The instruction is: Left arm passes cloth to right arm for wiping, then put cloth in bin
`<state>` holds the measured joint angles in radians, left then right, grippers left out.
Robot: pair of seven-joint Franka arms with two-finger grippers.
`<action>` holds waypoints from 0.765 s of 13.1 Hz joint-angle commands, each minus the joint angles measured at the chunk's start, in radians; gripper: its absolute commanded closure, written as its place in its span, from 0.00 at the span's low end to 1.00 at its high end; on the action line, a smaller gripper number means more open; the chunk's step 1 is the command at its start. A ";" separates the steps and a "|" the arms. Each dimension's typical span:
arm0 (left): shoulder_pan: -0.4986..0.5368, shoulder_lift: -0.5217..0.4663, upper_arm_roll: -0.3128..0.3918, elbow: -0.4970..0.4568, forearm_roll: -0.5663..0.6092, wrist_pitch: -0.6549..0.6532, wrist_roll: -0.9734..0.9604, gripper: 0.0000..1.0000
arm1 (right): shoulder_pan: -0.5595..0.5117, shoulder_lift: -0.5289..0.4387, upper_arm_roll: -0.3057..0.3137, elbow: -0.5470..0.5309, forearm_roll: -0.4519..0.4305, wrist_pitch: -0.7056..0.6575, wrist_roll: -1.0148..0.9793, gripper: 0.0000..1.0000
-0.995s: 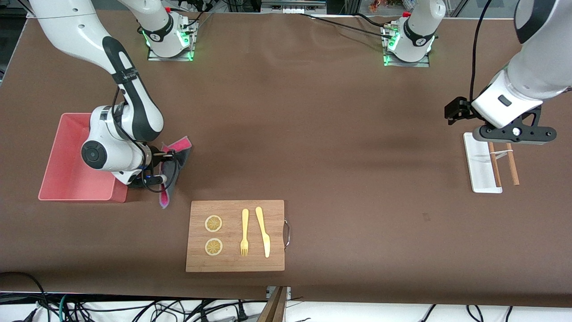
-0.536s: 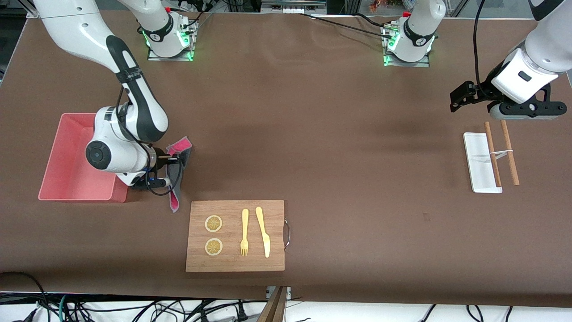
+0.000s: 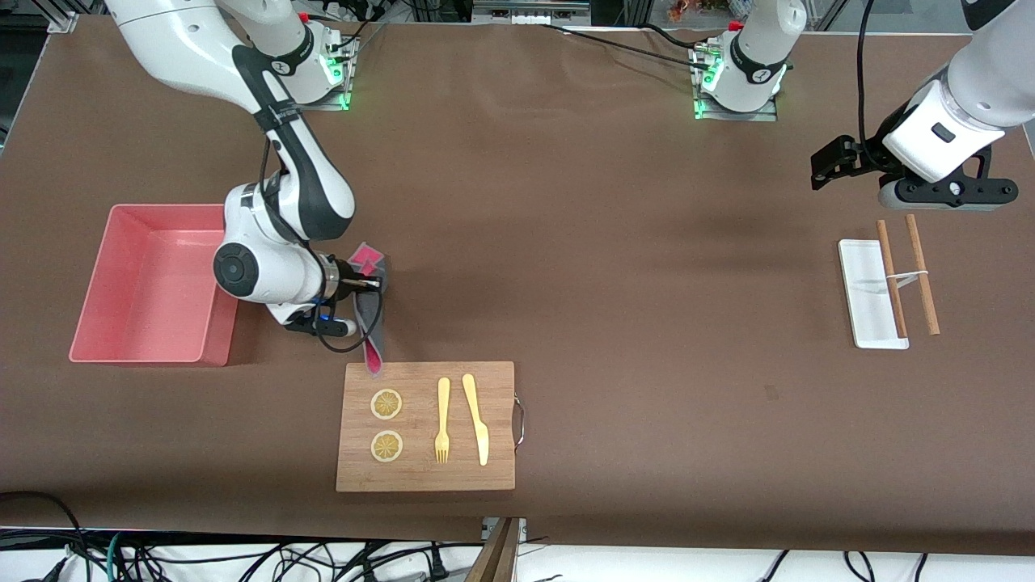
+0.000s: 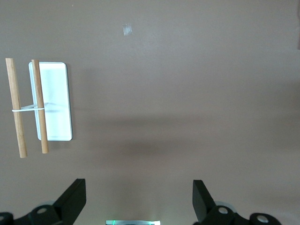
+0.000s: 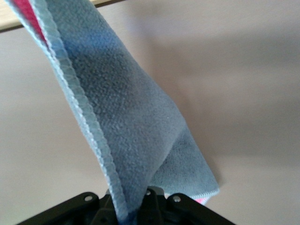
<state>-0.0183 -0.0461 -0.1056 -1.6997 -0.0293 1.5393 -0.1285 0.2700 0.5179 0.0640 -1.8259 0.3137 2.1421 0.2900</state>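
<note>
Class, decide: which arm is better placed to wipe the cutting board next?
Right. Its claw holds the cloth hanging at the cutting board's edge. The left claw waits, open, above the white tray.

Brown table (image 3: 614,267) carrying pink bin (image 3: 121,352) at the right arm's end, wooden board (image 3: 426,473) nearer the camera, white tray (image 3: 863,291) and two banded sticks (image 3: 922,275) at the left arm's end.
</note>
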 commanded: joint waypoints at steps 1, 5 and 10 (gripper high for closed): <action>-0.011 0.022 -0.005 0.041 0.023 -0.030 0.009 0.00 | 0.026 -0.004 0.035 0.032 0.034 -0.011 0.121 1.00; -0.008 0.023 -0.008 0.040 0.023 -0.039 0.007 0.00 | 0.075 0.031 0.102 0.123 0.054 0.002 0.346 1.00; -0.008 0.035 -0.006 0.040 0.025 -0.030 0.006 0.00 | 0.057 0.045 0.120 0.163 0.099 -0.011 0.357 1.00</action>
<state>-0.0241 -0.0333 -0.1097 -1.6943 -0.0289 1.5266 -0.1288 0.3519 0.5415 0.1796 -1.6856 0.3932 2.1474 0.6649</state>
